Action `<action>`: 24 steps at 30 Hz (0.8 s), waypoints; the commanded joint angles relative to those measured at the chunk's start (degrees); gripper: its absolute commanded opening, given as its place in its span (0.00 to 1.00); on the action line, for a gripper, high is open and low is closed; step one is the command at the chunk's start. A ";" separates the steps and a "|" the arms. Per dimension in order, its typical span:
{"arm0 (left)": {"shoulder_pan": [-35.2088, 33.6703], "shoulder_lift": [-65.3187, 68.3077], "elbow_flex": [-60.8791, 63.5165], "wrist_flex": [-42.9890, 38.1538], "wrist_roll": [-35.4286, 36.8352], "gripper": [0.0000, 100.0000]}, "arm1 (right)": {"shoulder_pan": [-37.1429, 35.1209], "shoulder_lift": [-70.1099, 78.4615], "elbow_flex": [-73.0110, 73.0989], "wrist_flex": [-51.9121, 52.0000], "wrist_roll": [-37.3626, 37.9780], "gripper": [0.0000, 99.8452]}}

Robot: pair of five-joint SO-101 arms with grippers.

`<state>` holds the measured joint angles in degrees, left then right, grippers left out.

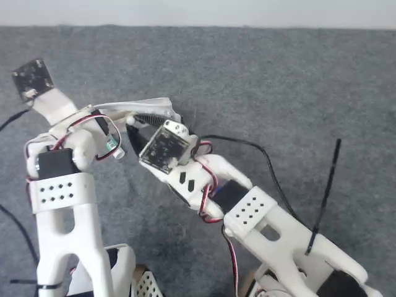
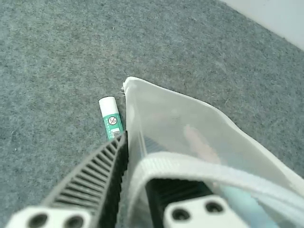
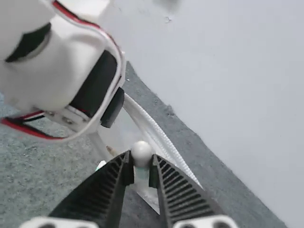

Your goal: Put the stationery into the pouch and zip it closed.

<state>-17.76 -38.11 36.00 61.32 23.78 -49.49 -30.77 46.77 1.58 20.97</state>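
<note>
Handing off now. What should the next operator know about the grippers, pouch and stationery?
Left gripper: shut on the pouch rim.
Right gripper: shut on a white-capped stick by the pouch.
Done: some items show through the pouch wall.
Left: drop in the held stick, fetch the glue stick lying on the carpet beside the pouch, then zip.

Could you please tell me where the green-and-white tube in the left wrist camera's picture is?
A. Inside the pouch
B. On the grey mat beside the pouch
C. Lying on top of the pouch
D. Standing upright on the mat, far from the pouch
B: the tube lies flat on the grey mat, right next to the corner of the translucent pouch and outside its wall.
</note>
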 commanded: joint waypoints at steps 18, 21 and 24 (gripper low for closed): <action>-0.09 -0.35 -0.48 -1.93 0.62 0.01 | -0.92 3.30 -23.65 37.85 8.53 0.29; -0.09 -0.35 -0.48 -1.93 0.62 0.01 | -2.33 -1.36 -23.65 40.75 8.53 0.23; -0.09 -0.35 -0.48 -1.93 0.62 0.01 | -3.38 -6.99 -23.65 45.85 8.35 0.18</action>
<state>-17.76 -38.11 36.00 61.32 23.78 -51.69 -30.59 26.20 43.52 30.11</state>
